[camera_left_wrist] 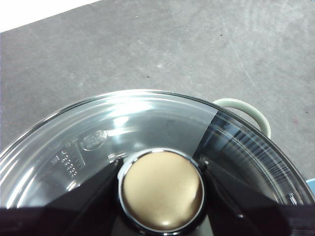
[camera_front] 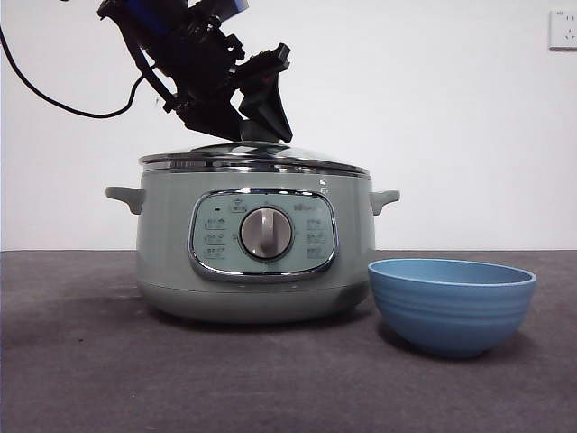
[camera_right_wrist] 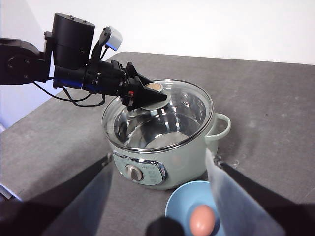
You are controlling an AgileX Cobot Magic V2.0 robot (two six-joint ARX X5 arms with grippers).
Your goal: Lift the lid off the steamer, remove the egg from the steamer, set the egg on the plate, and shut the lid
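Blue plate (camera_front: 451, 302), nearest the lens and standing just beside the steamer (camera_front: 252, 253) at its 4 o'clock, is already carrying the egg (camera_right_wrist: 202, 220), with the right tool (camera_right_wrist: 160, 196) hanging spread above it and gripping nothing. Left tool (camera_left_wrist: 162, 189) is straddling the knob (camera_left_wrist: 162, 189) at the centre of the lid (camera_front: 252, 158), jaws closely flanking it at 9 and 3 o'clock. Risk, as judged: releasing unevenly is likely nudging the lid off its seat, leaving it tilted.
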